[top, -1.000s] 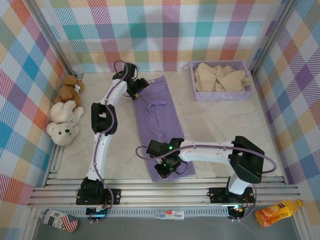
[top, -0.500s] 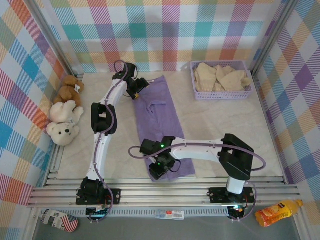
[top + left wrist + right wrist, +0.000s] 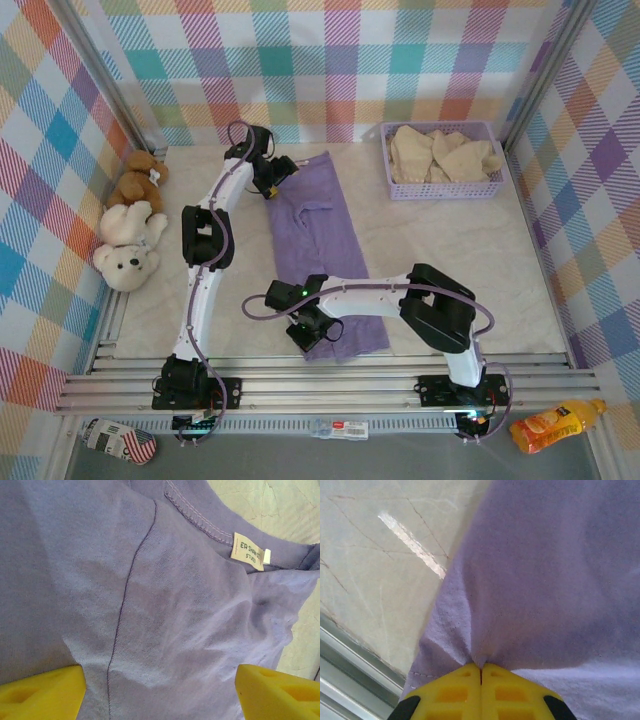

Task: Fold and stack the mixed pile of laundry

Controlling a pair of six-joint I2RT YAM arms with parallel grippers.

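The right jaws have just slid along the lavender shirt [image 3: 318, 232] and snapped shut, its hem corner pinched between them. The left jaws gape empty, cloth just beneath. Folding can likely begin.

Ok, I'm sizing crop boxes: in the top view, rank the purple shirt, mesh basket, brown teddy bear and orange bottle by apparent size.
Largest: purple shirt.
Second: mesh basket.
The brown teddy bear and orange bottle look about alike, so I won't rank them.
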